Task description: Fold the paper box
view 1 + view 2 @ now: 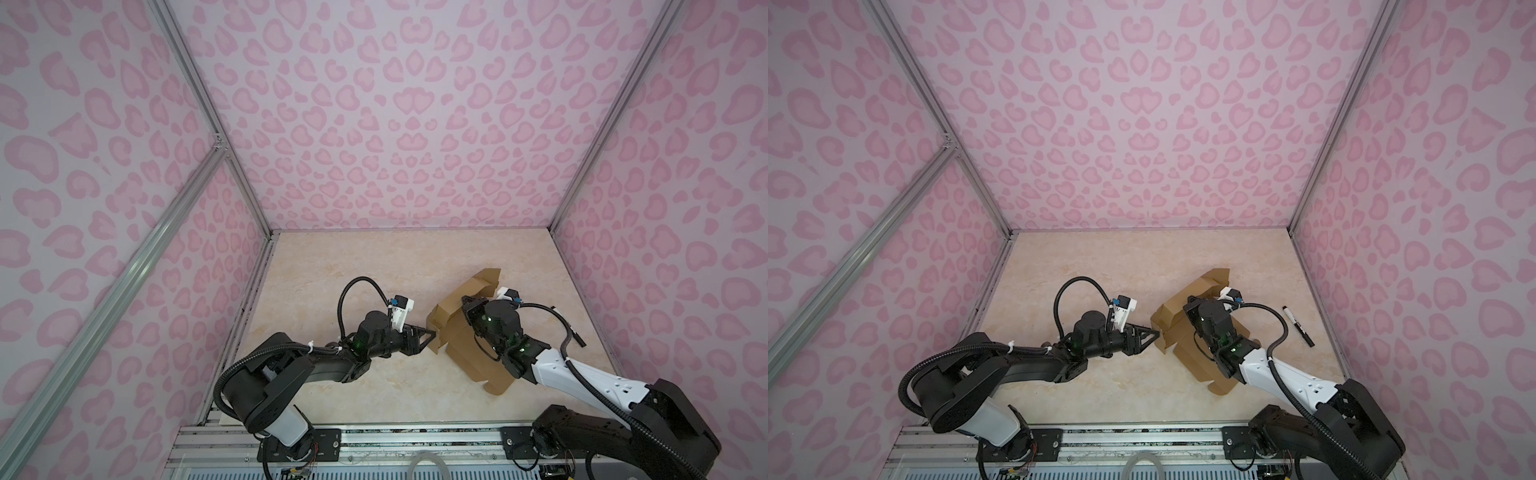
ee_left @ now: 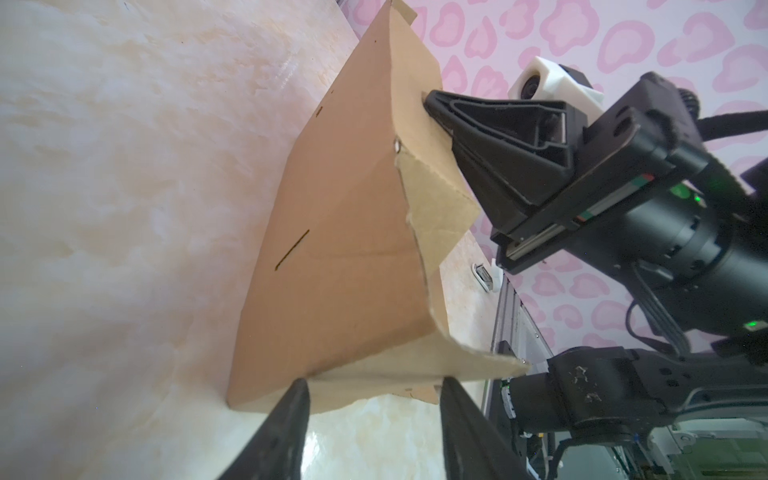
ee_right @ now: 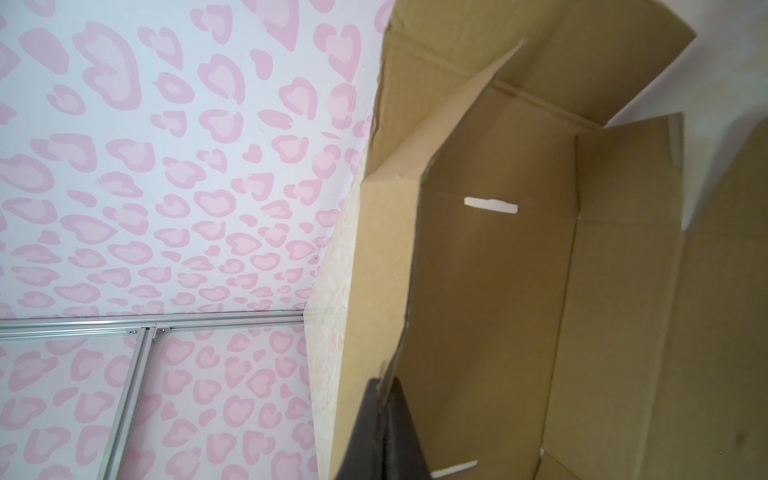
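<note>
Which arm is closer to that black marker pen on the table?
Right. The right end effector grips the paper box, which lies beside the black marker pen; the left end effector is at the box's opposite side.

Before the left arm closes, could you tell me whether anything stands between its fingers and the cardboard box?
Nothing visible does. The left gripper is at a corner of the box, fingers apart on either side of a flap edge. The marker lies off to the right, clear of both.
</note>
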`<state>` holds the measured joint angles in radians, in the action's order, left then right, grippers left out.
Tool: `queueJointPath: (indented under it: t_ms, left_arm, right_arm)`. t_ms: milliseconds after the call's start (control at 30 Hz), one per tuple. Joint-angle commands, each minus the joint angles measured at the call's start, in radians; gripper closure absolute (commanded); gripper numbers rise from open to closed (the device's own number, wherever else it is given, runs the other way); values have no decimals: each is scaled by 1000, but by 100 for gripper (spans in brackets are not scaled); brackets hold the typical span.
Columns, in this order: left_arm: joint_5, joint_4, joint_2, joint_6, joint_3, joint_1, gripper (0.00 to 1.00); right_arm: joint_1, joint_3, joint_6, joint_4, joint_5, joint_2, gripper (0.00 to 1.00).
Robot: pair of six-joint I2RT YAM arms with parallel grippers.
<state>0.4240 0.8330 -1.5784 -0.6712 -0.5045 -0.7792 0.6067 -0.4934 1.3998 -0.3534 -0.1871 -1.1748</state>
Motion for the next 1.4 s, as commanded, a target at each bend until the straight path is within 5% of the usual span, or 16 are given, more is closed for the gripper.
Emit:
queueJointPath:
  t_ms: [0, 500, 1367]
  left_arm:
    - [14, 49, -8, 105, -15, 1, 47]
    - [-49, 19, -32, 363, -66, 1, 46]
    - [-143, 9, -29, 242, -79, -117, 49]
  right_arm:
    - [1, 13, -5, 35, -2, 1, 100]
    - [1, 30, -4, 1, 10, -11, 100]
    - [15, 49, -4, 35, -20, 61, 100]
